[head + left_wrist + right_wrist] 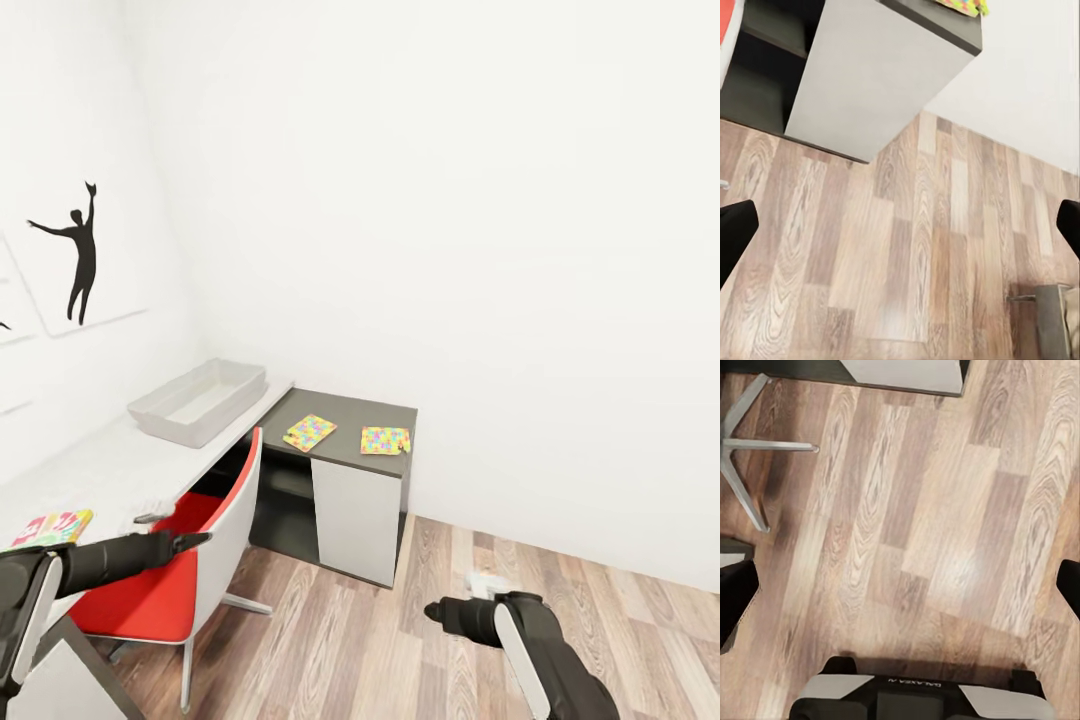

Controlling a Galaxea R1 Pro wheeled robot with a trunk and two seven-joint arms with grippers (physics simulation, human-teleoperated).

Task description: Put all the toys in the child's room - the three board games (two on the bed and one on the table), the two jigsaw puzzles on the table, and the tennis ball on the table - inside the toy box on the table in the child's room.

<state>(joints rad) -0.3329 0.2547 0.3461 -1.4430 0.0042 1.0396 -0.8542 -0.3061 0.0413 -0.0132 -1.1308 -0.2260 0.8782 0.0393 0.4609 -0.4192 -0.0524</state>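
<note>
Two jigsaw puzzles (310, 432) (385, 440) are seen at twelve o'clock on the table (345, 455), awaiting the toy box (198, 400) at eleven. Both grippers (900, 225) (900, 585) are spread open, empty, carried low for travel.

Your toy box (198, 400) sits empty on the pale grey tabletop (120, 465) by the wall, a shallow translucent grey bin with sloped sides. Two multicoloured jigsaw puzzles lie flat on the lower dark grey section: one (310, 432) nearer the bin, the other (385, 440) near the far edge. A board game (52, 527) lies flat at the tabletop's near end, partly hidden.
</note>
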